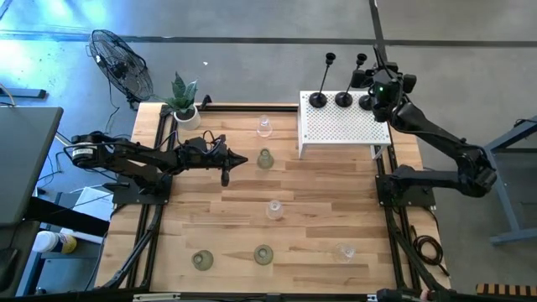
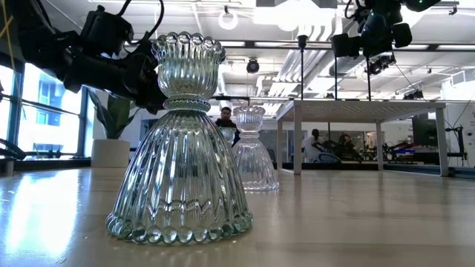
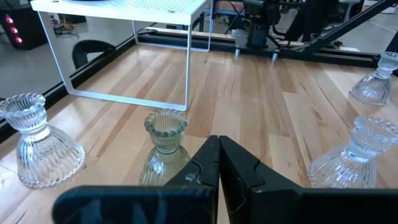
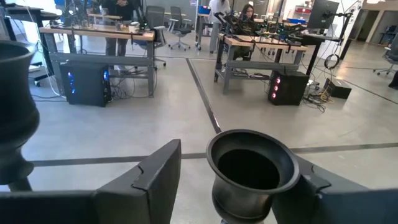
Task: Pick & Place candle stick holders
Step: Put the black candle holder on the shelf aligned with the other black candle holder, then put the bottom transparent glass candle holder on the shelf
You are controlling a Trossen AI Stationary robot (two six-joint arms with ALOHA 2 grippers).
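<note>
Three black holders with thin stems stand on the white perforated box [image 1: 344, 126]: two [image 1: 317, 98] [image 1: 344, 98] free and a third [image 1: 367, 101] under my right gripper [image 1: 379, 89]. In the right wrist view my right gripper [image 4: 242, 163] is open, with its fingers on either side of this holder's cup [image 4: 252, 165]. My left gripper [image 1: 237, 161] is shut and empty, just left of a pale-green holder [image 1: 265, 158], which also shows in the left wrist view [image 3: 165, 149]. Clear holders [image 1: 265, 127] [image 1: 274, 210] [image 1: 345, 252] and pale-green ones [image 1: 202, 260] [image 1: 263, 254] stand on their wide bases on the table. My right gripper has its fingers level at the height of the black holder's cup rim [image 4: 217, 152], one on each side. A gap shows on one side; on the other side I cannot tell whether the finger [image 4: 317, 180] touches the cup. The holder stands upright on the box.
A green plant in a white pot [image 1: 184, 102] stands at the table's far left corner, and a fan [image 1: 122, 63] stands beyond it. The box stands on thin wire legs [image 3: 186, 68]. People show at desks in the room behind [image 4: 245, 12].
</note>
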